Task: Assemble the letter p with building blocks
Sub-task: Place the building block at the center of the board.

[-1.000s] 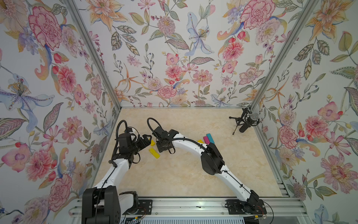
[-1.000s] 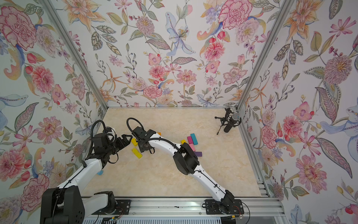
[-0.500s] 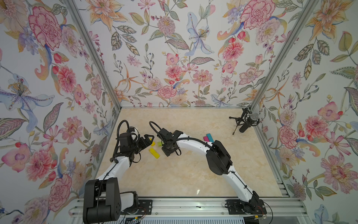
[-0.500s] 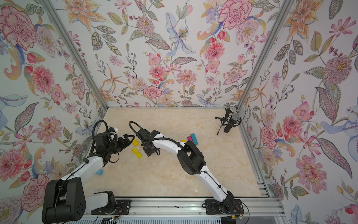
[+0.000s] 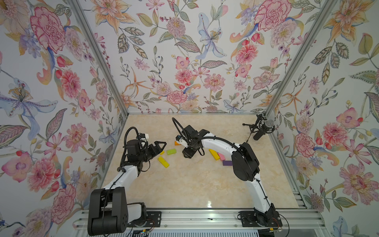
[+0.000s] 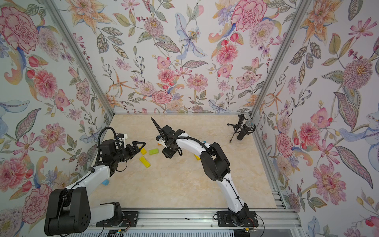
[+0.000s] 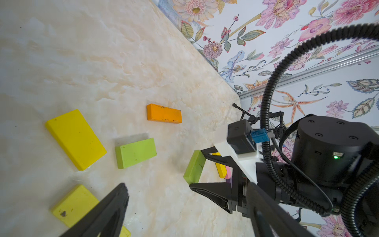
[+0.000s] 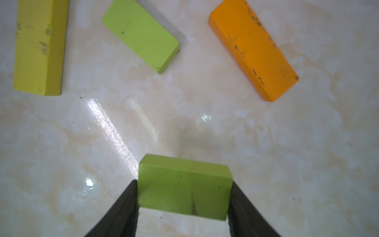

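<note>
The right tool (image 8: 183, 183) is clamped on a lime green block (image 8: 184, 192). In the right wrist view its two black fingers (image 8: 127, 205) press on opposite sides of the block, which fills the whole gap between them near the tips. The left wrist view shows the same block (image 7: 194, 167) standing on edge between the fingers, low over the marble-patterned surface (image 5: 184, 184). Whether it touches the surface cannot be told.

Three loose blocks lie just ahead of it, all apart from one another. A second lime green block (image 5: 171, 151) lies flat, an orange block (image 5: 176, 143) lies farther back, and a yellow block (image 5: 163, 162) lies nearer the front.

The left tool (image 5: 163, 147) hangs wide open, facing the right one across these loose blocks, with a smaller yellow block (image 6: 143, 151) just beside its tips.

Beside the right arm's elbow a yellow-orange block (image 5: 213, 154), a pink block (image 5: 221, 157) and a purple block (image 5: 227, 163) lie close together. A teal block (image 6: 105, 182) lies beside the left arm.
</note>
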